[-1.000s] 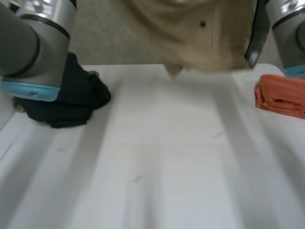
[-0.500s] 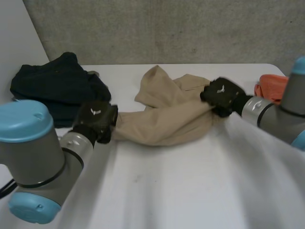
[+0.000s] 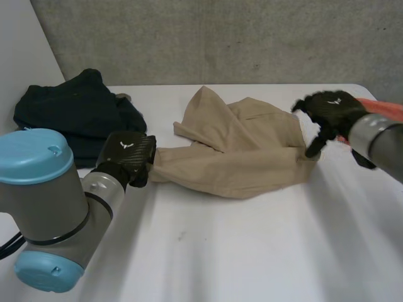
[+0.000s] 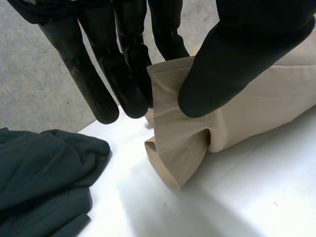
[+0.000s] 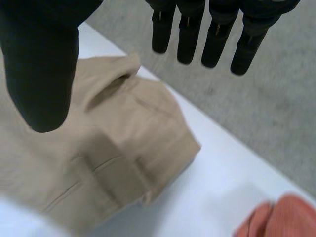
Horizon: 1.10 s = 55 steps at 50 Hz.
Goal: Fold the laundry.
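A white tabletop (image 3: 239,251) stands before a grey wall (image 3: 220,38).

Head view: The tan garment (image 3: 245,157) lies crumpled across the middle of the tabletop. The left robot hand (image 3: 129,154) is at its left end. The right robot hand (image 3: 330,110) hovers over its right end with the fingers spread. A dark pile of clothes (image 3: 69,113) sits just behind the left robot hand. An orange cloth (image 3: 387,108) lies beside the right robot hand.

Left wrist view: The left robot hand (image 4: 247,49) pinches a hemmed edge of the tan garment between thumb and fingers. The dark pile of clothes lies close beside this grip.

Right wrist view: The right robot hand (image 5: 39,59) is open and holds nothing. The bunched end of the tan garment lies under its palm, and the orange cloth lies near, on the tabletop.

Hazards (judged from this position):
- Only one end is held. A pull by the left robot hand would likely drag the whole garment instead of spreading it.
- The end under the right robot hand is layered. A closing grasp may catch one layer only, or several, and leave the cloth twisted.
- The pinch on the hem is shallow. Tension could slip it free.
- A wide sweep by either arm could disturb the neighbouring cloth on its side.
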{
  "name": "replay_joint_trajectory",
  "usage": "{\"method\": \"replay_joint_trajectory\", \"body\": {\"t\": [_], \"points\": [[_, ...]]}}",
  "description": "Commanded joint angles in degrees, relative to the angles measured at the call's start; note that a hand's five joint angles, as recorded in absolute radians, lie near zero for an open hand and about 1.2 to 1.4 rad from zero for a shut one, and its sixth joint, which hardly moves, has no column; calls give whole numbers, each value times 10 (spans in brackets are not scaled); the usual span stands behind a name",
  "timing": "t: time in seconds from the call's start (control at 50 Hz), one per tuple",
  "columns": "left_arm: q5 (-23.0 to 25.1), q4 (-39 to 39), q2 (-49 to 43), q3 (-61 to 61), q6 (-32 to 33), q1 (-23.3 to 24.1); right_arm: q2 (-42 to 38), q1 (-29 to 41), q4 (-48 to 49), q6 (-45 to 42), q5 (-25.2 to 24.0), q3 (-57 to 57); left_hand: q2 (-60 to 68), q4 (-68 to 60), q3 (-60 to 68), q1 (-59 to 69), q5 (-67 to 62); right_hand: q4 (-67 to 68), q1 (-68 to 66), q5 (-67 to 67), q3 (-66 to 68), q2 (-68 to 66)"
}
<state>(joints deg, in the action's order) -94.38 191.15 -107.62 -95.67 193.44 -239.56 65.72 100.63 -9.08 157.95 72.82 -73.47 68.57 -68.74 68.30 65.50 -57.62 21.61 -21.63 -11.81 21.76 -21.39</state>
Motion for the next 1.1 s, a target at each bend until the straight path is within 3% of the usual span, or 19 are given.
{"method": "replay_joint_trajectory", "body": {"t": [0.02, 0.22, 0.34, 0.48, 0.96, 1.04, 1.1], "points": [[3, -3, -7, 17, 0, -4, 98, -52, -98, -54, -21, -145, 114, -113, 117, 145, -124, 168, -168, -166, 166, -170], [3, -19, -8, 38, -1, -5, 60, -43, -2, -89, -71, -229, 114, -113, 117, 145, -124, 195, -195, -193, 194, -197], [4, -25, -8, 37, -1, -5, -13, -8, 106, -58, -44, -201, 114, -113, 117, 145, -124, 103, -102, -101, 101, -105], [5, -25, -25, 38, 3, -9, -80, 25, 188, -62, 1, -147, 114, -113, 117, 145, -124, 129, -129, -127, 128, -132], [8, -55, -110, 121, -6, -30, -229, 62, 229, -98, 19, 9, 114, -113, 117, 145, -124, 237, -237, -235, 236, -239], [9, -60, -112, 123, -10, -31, -247, 61, 234, -104, 22, 25, 114, -113, 117, 145, -124, 291, -291, -289, 289, -293], [9, -60, -111, 123, -13, -32, -257, 59, 239, -110, 23, 36, 114, -113, 117, 145, -124, 410, -410, -408, 408, -412]]}}
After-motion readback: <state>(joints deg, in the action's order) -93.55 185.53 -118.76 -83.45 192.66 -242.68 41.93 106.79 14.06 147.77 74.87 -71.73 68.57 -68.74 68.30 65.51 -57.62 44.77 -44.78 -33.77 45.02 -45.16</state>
